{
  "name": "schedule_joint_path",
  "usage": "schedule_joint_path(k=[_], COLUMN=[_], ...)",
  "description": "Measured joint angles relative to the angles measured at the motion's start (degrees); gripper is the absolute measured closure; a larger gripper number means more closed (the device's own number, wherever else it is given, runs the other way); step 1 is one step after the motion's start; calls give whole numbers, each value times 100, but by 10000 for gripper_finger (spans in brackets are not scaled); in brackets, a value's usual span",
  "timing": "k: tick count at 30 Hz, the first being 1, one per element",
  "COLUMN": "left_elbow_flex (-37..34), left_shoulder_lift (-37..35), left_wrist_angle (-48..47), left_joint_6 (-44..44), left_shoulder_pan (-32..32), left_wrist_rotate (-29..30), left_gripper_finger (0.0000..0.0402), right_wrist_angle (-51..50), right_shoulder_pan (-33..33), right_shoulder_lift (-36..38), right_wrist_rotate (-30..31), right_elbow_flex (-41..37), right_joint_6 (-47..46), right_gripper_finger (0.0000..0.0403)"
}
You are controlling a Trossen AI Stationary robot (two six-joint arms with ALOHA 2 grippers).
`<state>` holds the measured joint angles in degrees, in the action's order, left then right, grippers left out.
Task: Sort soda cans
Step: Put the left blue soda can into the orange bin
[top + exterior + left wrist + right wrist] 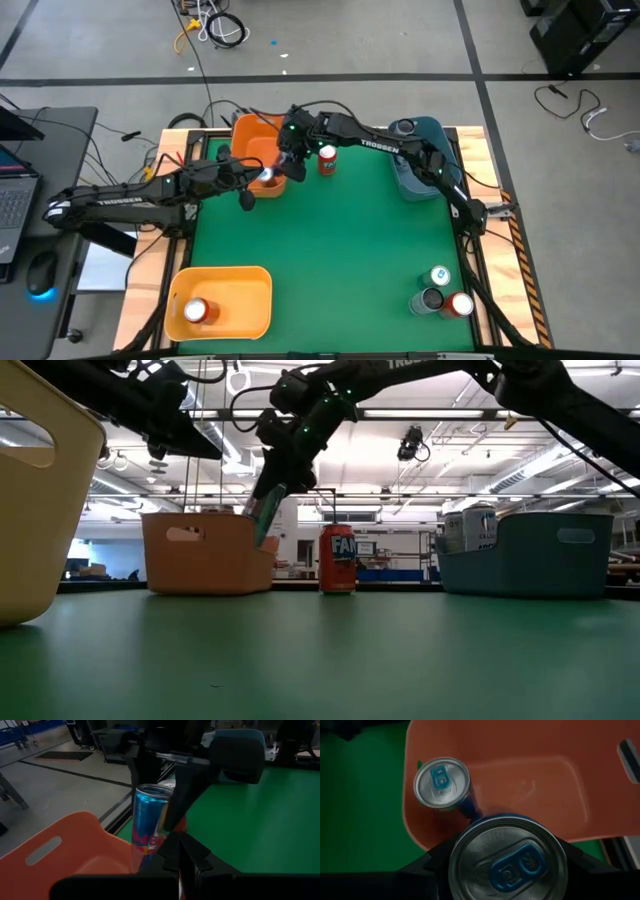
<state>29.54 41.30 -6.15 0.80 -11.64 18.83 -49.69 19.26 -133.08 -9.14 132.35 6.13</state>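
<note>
Blue can (265,518) hangs tilted over the near corner of the orange bin (250,135), held tight in the jaws of the right gripper (268,510). That arm is stretched far across the green surface (330,250). The arm reads "TROSSEN". The left wrist view shows red letters on the can, too cut off to read. The right wrist view shows a second blue can (441,782) standing in the bin. The left gripper (247,199) waits above the bin, its jaws narrow and empty. A red can (338,560) nearby shows "FA".

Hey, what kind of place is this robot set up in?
Probably a robotics lab or workshop hall: bare concrete floor with loose cables, a laptop beside the green table, and ceiling strip lights.
</note>
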Motion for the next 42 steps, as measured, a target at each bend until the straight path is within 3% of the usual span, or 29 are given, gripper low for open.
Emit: schedule_joint_path(k=[4,9,13,19,30,42], left_elbow_flex=[0,0,0,0,-2,-2], left_shoulder_lift=[-2,-4,-4,-4,118,553], left_wrist_angle=[-10,-171,-702,-1452,-1958,-1263], left_joint_6=[15,106,580,1345,1507,1239], left_shoulder_pan=[1,0,-23,-322,-723,-717], left_wrist_rotate=[188,986,1817,2340,2097,1408], left_gripper_finger=[401,401,401,401,401,401], right_wrist_angle=[-47,293,214,-40,-5,-786], right_shoulder_pan=[-34,3,65,27,38,75], right_shoulder_lift=[0,-73,-274,-280,-258,-269], right_wrist_rotate=[-3,-5,-12,-44,-92,51], right_elbow_flex=[0,0,-1,50,116,44], right_joint_6=[38,48,5,109,240,474], right_gripper_finger=[180,180,180,180,180,180])
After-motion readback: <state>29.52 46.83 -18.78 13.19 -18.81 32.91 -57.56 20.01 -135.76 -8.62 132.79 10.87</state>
